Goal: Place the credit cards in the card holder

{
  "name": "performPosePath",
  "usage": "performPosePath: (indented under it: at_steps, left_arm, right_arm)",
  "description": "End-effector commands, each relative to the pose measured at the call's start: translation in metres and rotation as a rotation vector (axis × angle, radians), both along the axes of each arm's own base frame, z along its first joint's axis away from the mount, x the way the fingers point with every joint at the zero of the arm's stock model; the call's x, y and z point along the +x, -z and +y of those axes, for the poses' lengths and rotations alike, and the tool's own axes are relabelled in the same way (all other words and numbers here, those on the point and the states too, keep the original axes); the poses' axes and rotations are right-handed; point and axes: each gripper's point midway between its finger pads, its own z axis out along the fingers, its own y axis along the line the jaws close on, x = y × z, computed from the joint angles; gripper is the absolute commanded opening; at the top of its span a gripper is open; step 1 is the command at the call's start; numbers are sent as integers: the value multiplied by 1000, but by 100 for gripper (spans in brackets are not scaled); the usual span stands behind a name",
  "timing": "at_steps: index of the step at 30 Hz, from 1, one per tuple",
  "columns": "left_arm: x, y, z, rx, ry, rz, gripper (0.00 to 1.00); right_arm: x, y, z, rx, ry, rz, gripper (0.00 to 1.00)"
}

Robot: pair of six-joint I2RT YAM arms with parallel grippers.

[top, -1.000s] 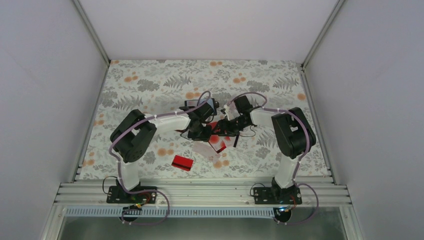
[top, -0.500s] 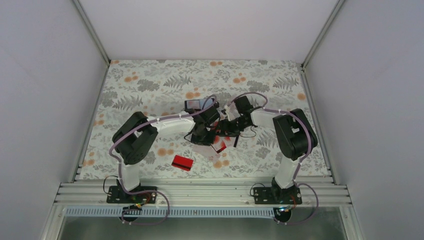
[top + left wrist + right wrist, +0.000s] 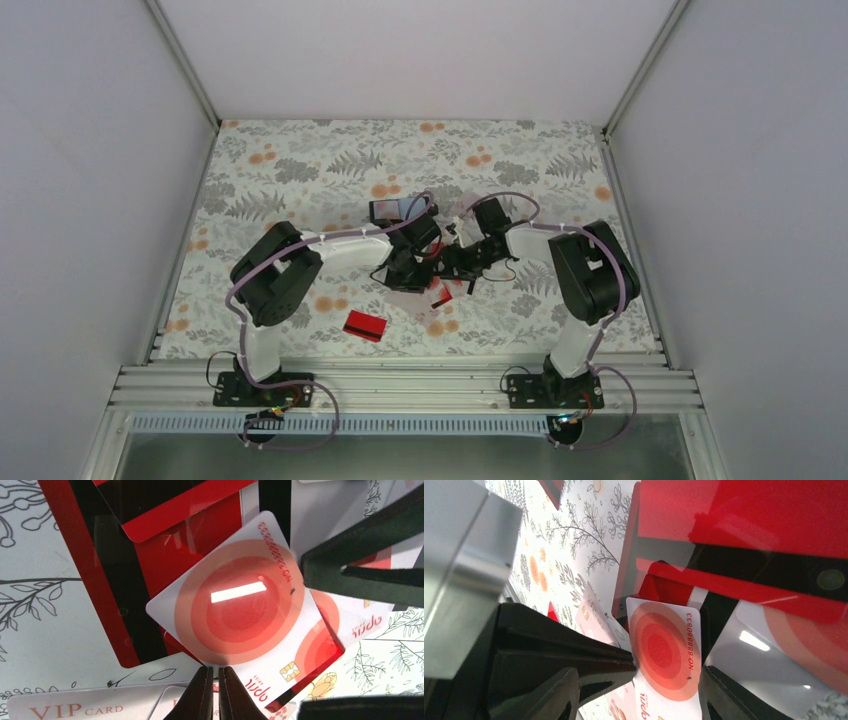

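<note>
A white credit card with red rings (image 3: 240, 605) is held up off the pile by its lower edge, and my left gripper (image 3: 216, 672) is shut on it. In the right wrist view the same card (image 3: 664, 650) stands between the spread fingers of my right gripper (image 3: 639, 676), which is open. Both grippers meet mid-table in the top view, the left gripper (image 3: 408, 275) close beside the right gripper (image 3: 445, 262). Red cards with black stripes (image 3: 125, 580) lie underneath. A white card with a black stripe lies just right of the held card.
One red card (image 3: 365, 325) lies alone nearer the front edge, left of the pile. A white VIP card (image 3: 75, 710) lies at the pile's edge. The left wrist's silver camera block (image 3: 459, 570) is close to the right gripper. White walls enclose the floral mat (image 3: 300, 180).
The left gripper has closed onto the white ringed card. The left arm has shifted right, nearer the right gripper. The right arm has barely moved.
</note>
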Motion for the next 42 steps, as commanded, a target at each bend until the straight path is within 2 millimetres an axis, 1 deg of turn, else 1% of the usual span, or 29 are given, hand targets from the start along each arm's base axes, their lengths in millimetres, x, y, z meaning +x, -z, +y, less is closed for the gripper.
performPosePath:
  at_steps: [1, 6, 12, 20, 22, 25, 28, 31, 37, 38, 40, 42]
  left_arm:
    - [-3, 29, 3, 44, -2, 23, 6]
    - [-5, 31, 3, 33, -6, 24, 5]
    - [-3, 26, 1, 11, -7, 6, 5]
    - [1, 17, -9, -44, 7, -21, 4]
    - [1, 15, -12, -55, 13, -29, 4]
    - [2, 14, -14, -66, 20, -33, 4]
    - [2, 12, -18, -82, 30, -39, 4]
    - [2, 7, -24, -99, 45, -51, 4]
    - [-3, -5, -34, -145, 68, -70, 4]
    - [-4, -9, -35, -163, 69, -72, 4]
    - [-7, -14, -38, -200, 70, -72, 4]
    - [-10, -18, -39, -231, 69, -71, 4]
  right_arm:
    - [-28, -4, 0, 27, -9, 114, 61]
    - [-30, -17, 5, 82, -13, 125, 60]
    - [-30, -30, 8, 117, -15, 119, 60]
    - [-30, -52, 13, 183, -26, 110, 60]
    - [-31, -53, 14, 188, -29, 113, 60]
    - [-37, -47, 13, 187, -35, 132, 60]
    - [-48, -40, 14, 207, -52, 180, 60]
    - [-56, -38, 15, 216, -65, 204, 60]
    - [-70, -43, 12, 253, -55, 233, 60]
    - [-71, -46, 12, 268, -54, 230, 60]
    - [-72, -52, 12, 293, -51, 201, 60]
    - [-71, -51, 12, 294, -40, 189, 60]
